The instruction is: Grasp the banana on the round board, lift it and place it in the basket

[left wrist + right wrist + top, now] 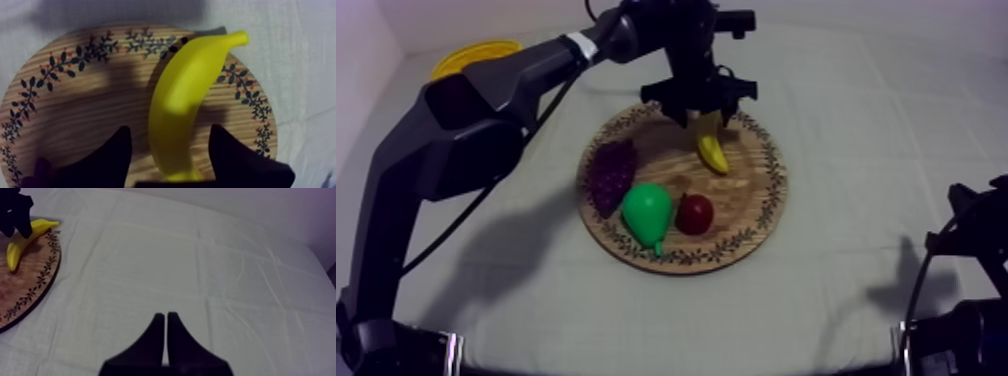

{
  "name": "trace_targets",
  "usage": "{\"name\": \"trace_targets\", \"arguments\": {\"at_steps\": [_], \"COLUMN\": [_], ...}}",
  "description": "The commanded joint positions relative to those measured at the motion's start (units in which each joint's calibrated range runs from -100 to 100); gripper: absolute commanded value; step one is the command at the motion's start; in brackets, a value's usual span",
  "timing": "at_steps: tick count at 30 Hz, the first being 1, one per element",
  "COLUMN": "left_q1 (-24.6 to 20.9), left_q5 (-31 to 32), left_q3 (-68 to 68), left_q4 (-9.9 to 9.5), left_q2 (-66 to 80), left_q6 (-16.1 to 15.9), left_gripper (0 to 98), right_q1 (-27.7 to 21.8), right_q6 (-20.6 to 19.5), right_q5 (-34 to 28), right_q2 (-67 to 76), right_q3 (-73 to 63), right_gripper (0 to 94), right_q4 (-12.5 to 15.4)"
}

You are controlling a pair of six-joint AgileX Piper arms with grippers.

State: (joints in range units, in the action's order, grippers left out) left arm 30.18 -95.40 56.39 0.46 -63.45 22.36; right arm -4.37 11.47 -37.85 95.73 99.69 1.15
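Note:
The yellow banana point(712, 150) lies on the far part of the round wooden board point(751, 205). My left gripper point(701, 112) hangs right over it, reaching in from the upper left. Seen from the left wrist, its black fingers point(116, 152) stand apart on either side of the banana point(182, 100), with a gap of board point(75, 110) showing at each side, so it is open. The yellow basket point(474, 55) sits at the far left corner. My right gripper point(165, 317) is shut on nothing, a narrow wedge over bare cloth, well to the right of the board point(27, 285).
A bunch of purple grapes point(610, 172), a green pear point(647, 212) and a small red fruit point(695, 213) lie on the near half of the board. My right arm point(976, 240) rests low at the right edge.

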Motion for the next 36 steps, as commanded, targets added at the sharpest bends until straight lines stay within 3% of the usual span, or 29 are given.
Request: {"name": "trace_targets", "arguments": {"at_steps": [1, 15, 23, 36], "left_q1": [-0.07, 0.01, 0.46, -2.86], "left_q5": [-1.4, -4.39, -4.43, -4.44], "left_q3": [1.18, 6.25, 4.89, -11.03], "left_q4": [-0.13, -0.06, -1.07, -6.27], "left_q2": [-0.95, -4.03, -2.3, 18.92], "left_q6": [-0.18, -1.59, -2.07, 0.58], "left_gripper": [56.9, 35.2, 32.2, 31.6], "right_q1": [0.01, 0.01, 0.01, 0.01], "right_q6": [-0.01, -0.01, -0.01, -0.01], "right_q5": [0.03, 0.03, 0.03, 0.03], "right_q2": [0.02, 0.02, 0.02, 0.02], "right_q3": [-0.03, -0.03, -0.03, -0.03], "right_gripper": [0.3, 0.3, 0.3, 0.3], "right_q4": [-0.01, -0.01, -0.01, -0.01]}}
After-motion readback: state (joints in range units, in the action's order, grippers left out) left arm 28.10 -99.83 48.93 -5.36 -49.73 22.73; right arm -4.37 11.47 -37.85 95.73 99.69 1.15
